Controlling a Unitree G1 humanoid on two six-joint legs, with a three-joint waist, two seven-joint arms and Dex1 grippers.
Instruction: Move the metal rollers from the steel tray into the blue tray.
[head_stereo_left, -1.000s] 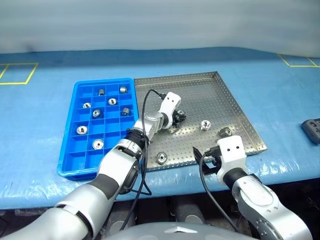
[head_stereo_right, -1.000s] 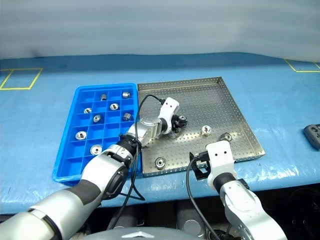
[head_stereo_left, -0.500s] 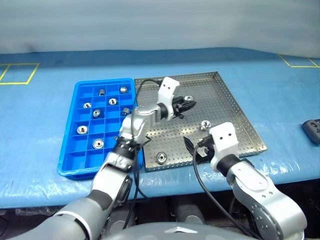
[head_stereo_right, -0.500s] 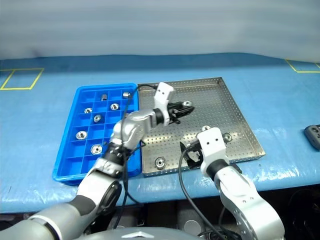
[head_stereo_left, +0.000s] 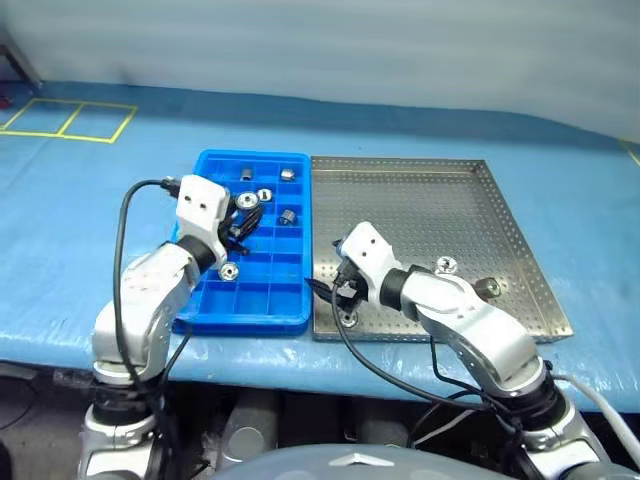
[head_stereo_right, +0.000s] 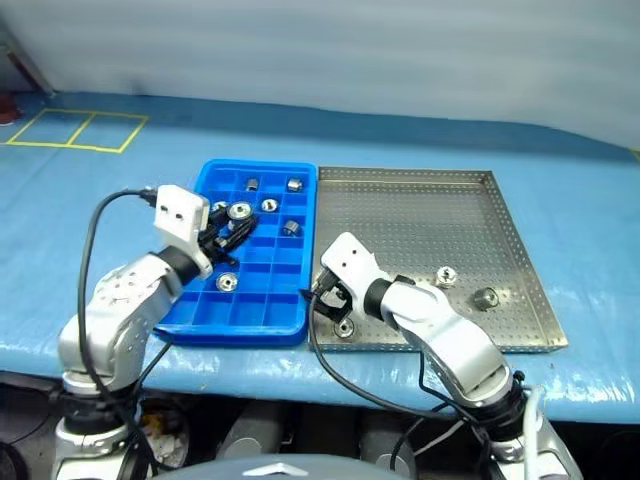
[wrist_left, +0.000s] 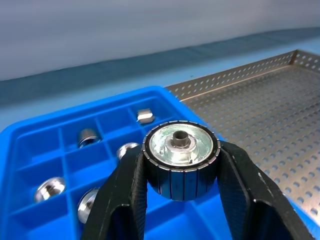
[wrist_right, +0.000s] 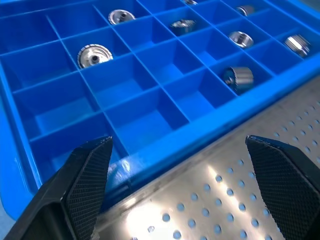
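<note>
Left gripper (head_stereo_left: 240, 212) has swung from the steel tray (head_stereo_left: 430, 195) to over the blue tray (head_stereo_left: 280, 300), jaws clamped on a roller (wrist_left: 180, 159); right gripper (head_stereo_right: 322, 297) jaws apart near its front roller (head_stereo_right: 344, 327); tilted release could land it astride a divider.

A workshop or test lab: a tabletop (head_stereo_left: 80, 200) under blue sheeting with yellow tape squares (head_stereo_left: 70, 118), a perforated steel tray (head_stereo_left: 420, 200), a gridded blue tray (head_stereo_left: 268, 300) of metal rollers (head_stereo_left: 287, 216).
</note>
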